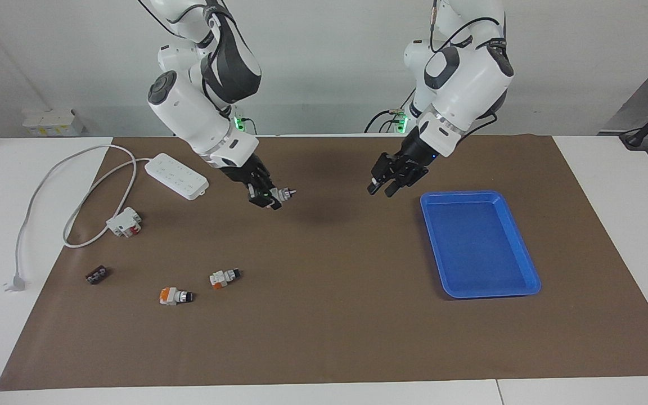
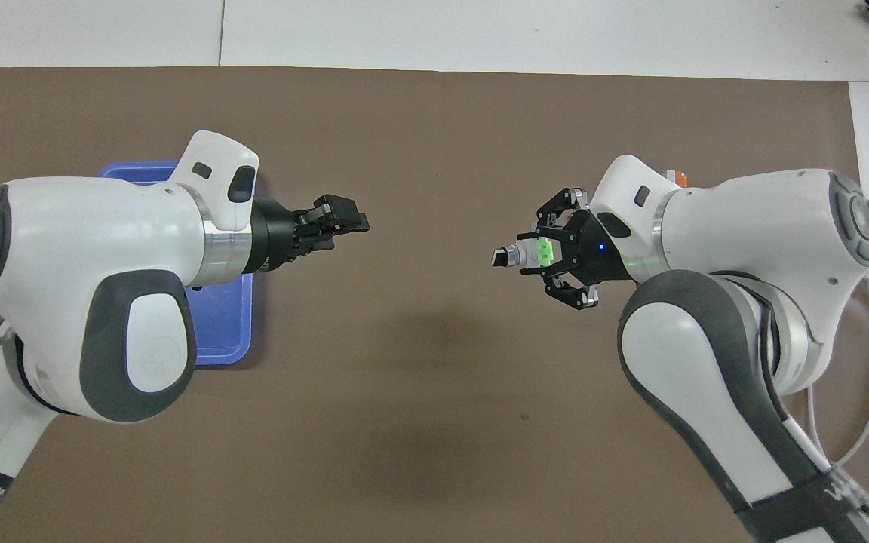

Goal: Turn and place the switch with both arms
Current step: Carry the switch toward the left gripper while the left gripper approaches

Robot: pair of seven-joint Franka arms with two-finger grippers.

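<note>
Facing and overhead cameras share the table (image 1: 324, 315).

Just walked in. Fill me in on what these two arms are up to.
The right gripper is shut on the switch and holds it in the air over the brown mat, its black knob end pointing toward the left gripper. That one hangs over the mat beside the blue tray, facing the switch without touching it. Other switches lie on the mat.

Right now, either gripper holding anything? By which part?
Right gripper holds the switch by its white-and-green body, black knob end free. Left gripper holds nothing.
</note>
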